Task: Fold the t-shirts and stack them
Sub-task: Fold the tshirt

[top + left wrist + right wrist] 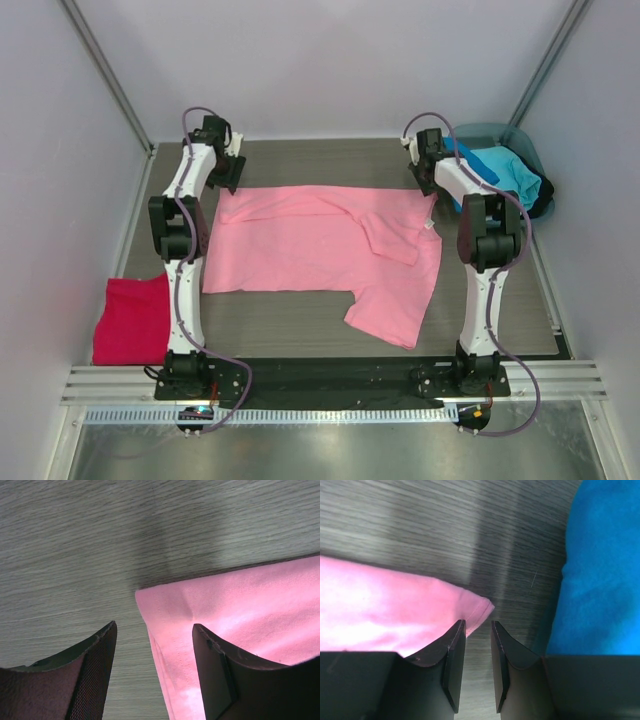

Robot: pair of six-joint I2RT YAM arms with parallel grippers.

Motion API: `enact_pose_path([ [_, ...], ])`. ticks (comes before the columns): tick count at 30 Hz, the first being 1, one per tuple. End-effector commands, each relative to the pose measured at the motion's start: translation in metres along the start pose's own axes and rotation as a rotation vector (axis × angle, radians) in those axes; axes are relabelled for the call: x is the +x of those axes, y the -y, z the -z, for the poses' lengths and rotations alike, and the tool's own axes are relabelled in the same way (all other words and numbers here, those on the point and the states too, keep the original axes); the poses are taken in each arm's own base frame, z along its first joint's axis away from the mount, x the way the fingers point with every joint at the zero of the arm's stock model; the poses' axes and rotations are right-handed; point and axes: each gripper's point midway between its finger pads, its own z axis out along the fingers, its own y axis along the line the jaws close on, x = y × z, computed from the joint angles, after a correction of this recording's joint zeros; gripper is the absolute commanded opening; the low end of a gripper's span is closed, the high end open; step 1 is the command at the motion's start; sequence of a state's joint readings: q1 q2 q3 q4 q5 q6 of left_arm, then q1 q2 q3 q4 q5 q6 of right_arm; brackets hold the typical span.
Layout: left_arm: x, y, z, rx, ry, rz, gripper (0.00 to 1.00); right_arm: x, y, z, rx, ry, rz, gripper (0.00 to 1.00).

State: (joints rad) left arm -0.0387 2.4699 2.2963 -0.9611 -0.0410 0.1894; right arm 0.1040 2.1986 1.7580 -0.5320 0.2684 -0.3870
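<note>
At left tool [154, 626]: spread wide, astride far-left corner of pink shirt [300, 250]. At right tool [478, 624]: narrowed to a slit, nothing clamped, far-right corner just ahead of tips. Flat on tabletop [280, 315]. Risk: closing short of hem on right, lifting one corner only, skewing fold; snagging blue shirt [600, 570] close beside.

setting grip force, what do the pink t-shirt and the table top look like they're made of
Pink t-shirt: soft matte knit cloth, probably cotton; it creases and shows a fine weave and a stitched hem. Table top: grey wood-grain laminate by the look, slight sheen, fine streaks; real wood is possible.
</note>
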Motion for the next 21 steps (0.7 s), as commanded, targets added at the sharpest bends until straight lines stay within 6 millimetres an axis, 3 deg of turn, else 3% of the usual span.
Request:
enact_pose_path([
  [1, -0.009, -0.005, 0.009, -0.002, 0.030, 0.017, 0.63, -0.014, 0.013, -0.004, 0.026, 0.034, -0.026, 0.33],
  [14, -0.005, -0.007, 0.010, -0.013, 0.017, 0.010, 0.62, -0.013, 0.008, -0.032, -0.045, 0.034, -0.081, 0.34],
  [19, -0.004, -0.007, 0.013, -0.012, 0.015, 0.007, 0.62, -0.005, 0.002, -0.042, -0.087, 0.016, -0.115, 0.35],
  [21, -0.003, -0.007, 0.014, -0.015, 0.014, 0.004, 0.62, -0.002, 0.001, -0.044, -0.098, 0.009, -0.118, 0.28],
])
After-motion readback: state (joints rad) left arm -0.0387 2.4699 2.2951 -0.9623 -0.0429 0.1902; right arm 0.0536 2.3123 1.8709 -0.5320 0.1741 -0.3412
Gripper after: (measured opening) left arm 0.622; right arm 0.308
